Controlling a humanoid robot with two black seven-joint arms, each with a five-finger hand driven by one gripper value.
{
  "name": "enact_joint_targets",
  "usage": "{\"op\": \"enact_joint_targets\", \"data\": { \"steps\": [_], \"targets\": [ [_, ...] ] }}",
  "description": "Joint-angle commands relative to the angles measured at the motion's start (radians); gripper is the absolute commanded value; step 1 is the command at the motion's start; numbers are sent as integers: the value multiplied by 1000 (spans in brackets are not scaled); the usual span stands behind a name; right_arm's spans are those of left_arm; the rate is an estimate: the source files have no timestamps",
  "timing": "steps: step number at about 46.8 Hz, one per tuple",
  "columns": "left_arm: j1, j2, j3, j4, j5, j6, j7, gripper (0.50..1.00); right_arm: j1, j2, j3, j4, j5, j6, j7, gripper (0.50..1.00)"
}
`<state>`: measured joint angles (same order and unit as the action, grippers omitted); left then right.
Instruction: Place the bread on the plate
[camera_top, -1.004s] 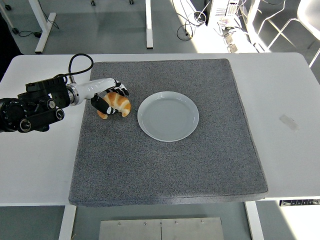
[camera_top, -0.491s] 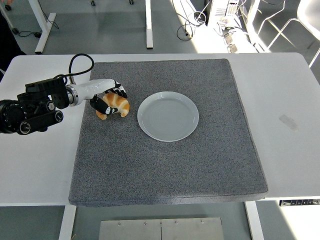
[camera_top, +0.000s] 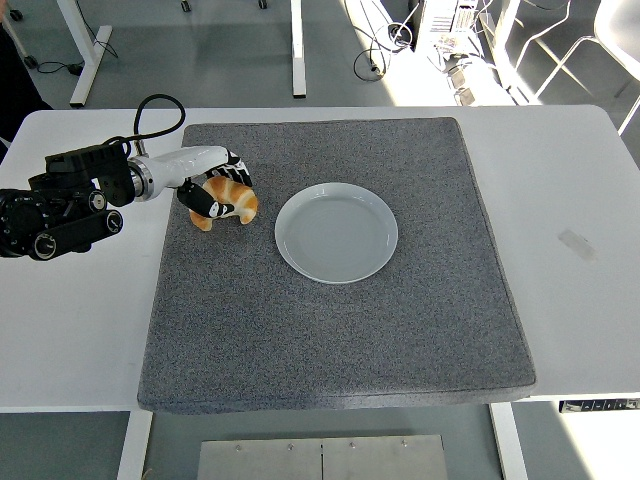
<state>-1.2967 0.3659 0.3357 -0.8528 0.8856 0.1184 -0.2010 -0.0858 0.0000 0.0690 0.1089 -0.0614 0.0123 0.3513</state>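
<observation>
A golden croissant is held in my left hand, whose fingers curl around it from above and from the left, over the left part of the grey mat. It looks slightly lifted off the mat. The white plate lies empty on the mat, a short way to the right of the bread. My left arm comes in from the left edge over the white table. The right arm is out of view.
The grey mat covers the middle of the white table. A black cable loops above my left wrist. Desk legs and cables stand on the floor beyond the far edge.
My left hand has risen and drawn slightly toward the far side with the croissant in its grasp. The plate has stayed in place.
</observation>
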Motion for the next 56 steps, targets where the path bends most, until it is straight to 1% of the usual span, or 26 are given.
{"op": "enact_joint_targets", "data": {
  "steps": [1,8,18,22,34,56],
  "targets": [
    [-35,1,-1,0,-7,-2,2,584,0,0,0,0,0,0,0,1000],
    [-84,1,-3,-3,-13,-19,5,587,0,0,0,0,0,0,0,1000],
    [-116,-15,-18,-6,-11,-37,5,589,0,0,0,0,0,0,0,1000],
    [-127,-48,-21,-6,-10,-45,5,590,-2,0,0,0,0,0,0,1000],
    [-127,-137,-24,-6,1,-43,6,593,0,0,0,0,0,0,0,1000],
    [-107,-245,-24,-3,19,-34,8,596,0,0,0,0,0,0,0,1000]
  ]
}}
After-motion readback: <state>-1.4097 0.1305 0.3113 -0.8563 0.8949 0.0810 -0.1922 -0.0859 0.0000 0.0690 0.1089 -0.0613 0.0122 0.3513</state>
